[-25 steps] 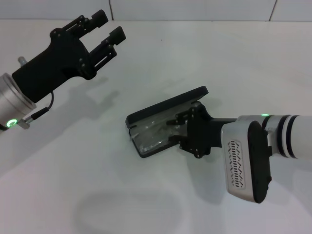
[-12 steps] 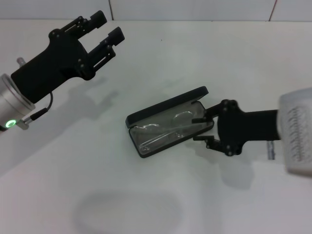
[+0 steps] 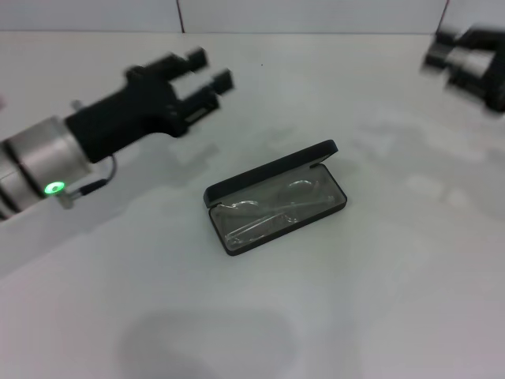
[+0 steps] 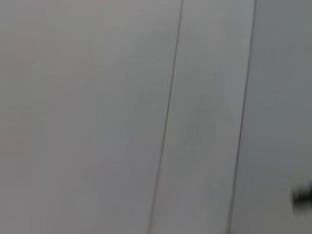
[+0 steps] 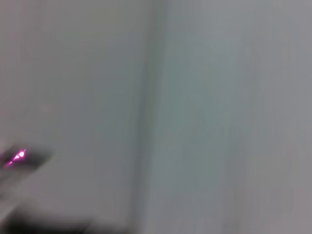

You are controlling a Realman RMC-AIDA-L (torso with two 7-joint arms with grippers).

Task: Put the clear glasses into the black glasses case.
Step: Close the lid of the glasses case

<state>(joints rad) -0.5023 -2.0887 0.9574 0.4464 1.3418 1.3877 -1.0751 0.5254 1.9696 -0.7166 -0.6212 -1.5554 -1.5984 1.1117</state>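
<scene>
Only the head view showed the scene: the left gripper (image 3: 200, 71) hovered with fingers apart, well clear of the open black glasses case (image 3: 274, 197) holding the clear glasses (image 3: 268, 212). The right gripper (image 3: 465, 59) was blurred, its fingers unreadable.

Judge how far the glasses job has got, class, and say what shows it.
Done: the glasses lie inside the open case on the table. In hand: nothing is gripped. The right pincer is far off at the table's back, apart from the case; the left pincer hangs open, empty, to the case's left. Left: little, perhaps only shutting the lid, which stands up.
</scene>
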